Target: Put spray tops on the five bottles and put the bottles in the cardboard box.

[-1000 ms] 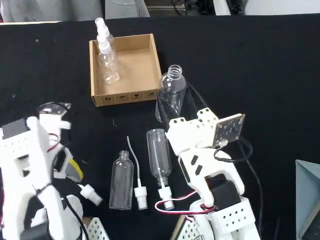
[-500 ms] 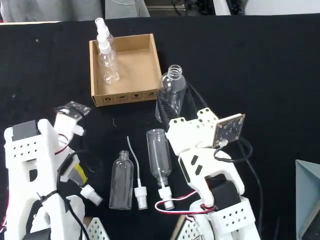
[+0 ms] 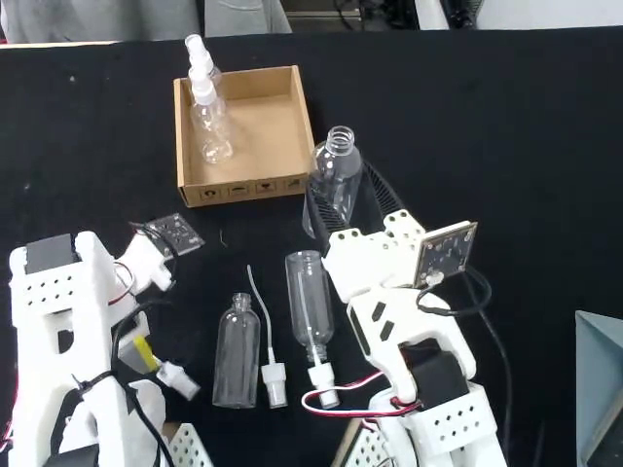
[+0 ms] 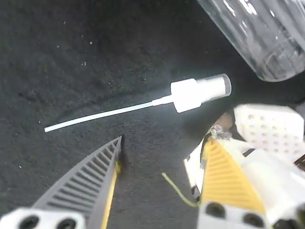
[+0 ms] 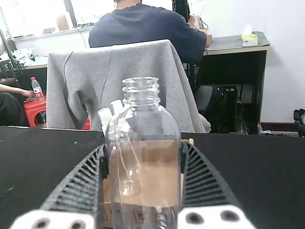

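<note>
The right end effector (image 5: 143, 150) grips an open bottle (image 3: 335, 167) upright near the cardboard box (image 3: 268, 136), ready for a top, I think, while the left end effector (image 4: 164, 143) hangs open over a loose spray top (image 4: 195, 93).

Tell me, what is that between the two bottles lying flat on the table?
A loose spray top with its long thin tube lies between one bottle and the other bottle, seen in the high view.

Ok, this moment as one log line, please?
right fingers: shut on upright clear plastic bottle | left fingers: open near white spray top
</note>
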